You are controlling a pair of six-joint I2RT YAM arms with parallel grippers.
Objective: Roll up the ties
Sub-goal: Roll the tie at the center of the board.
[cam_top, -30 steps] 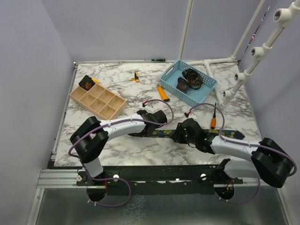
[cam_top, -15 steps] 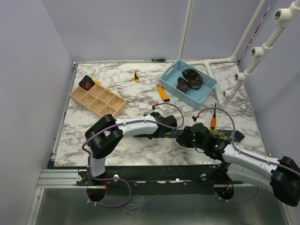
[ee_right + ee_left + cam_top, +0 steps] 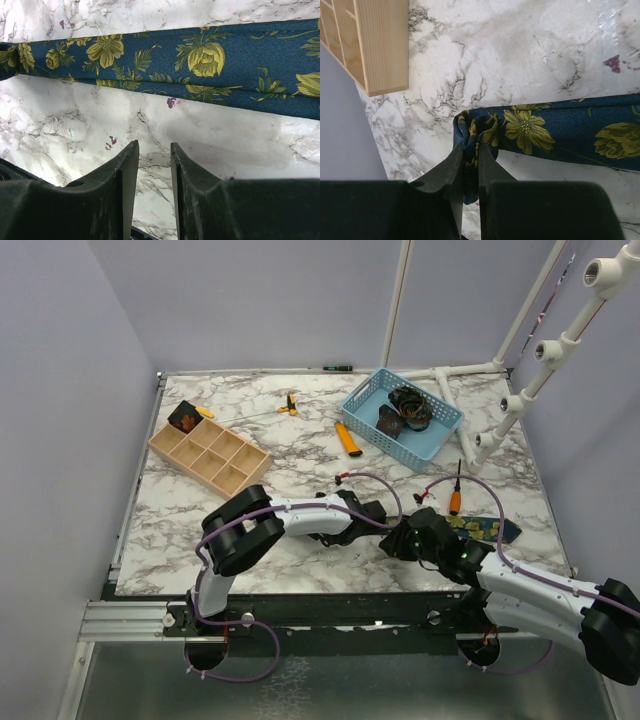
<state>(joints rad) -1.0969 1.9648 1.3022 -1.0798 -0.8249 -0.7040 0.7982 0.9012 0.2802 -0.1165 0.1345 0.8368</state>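
Observation:
A navy tie point(image 3: 560, 125) with yellow-green flowers lies as a long strip across the marble table. My left gripper point(image 3: 471, 150) is shut on its folded, bunched end. In the top view the left gripper point(image 3: 378, 517) sits mid-table, and the tie's wide end point(image 3: 485, 529) shows to the right. My right gripper point(image 3: 152, 147) is open, with only bare marble between its fingers. It hovers just on the near side of the tie point(image 3: 200, 60) without touching it. In the top view the right gripper point(image 3: 402, 540) is close beside the left one.
A blue basket point(image 3: 440, 430) at the back right holds dark coils point(image 3: 410, 403). A wooden compartment tray point(image 3: 208, 447) at the back left has a flat dark square with an orange pattern at its corner. Orange-handled tools point(image 3: 348, 440) point(image 3: 455, 498) lie on the table. White pipe frame point(image 3: 520, 400) stands at right.
My left arm has stretched to the right, carrying the pinched tie end with it. My right arm has drawn back toward the near right edge.

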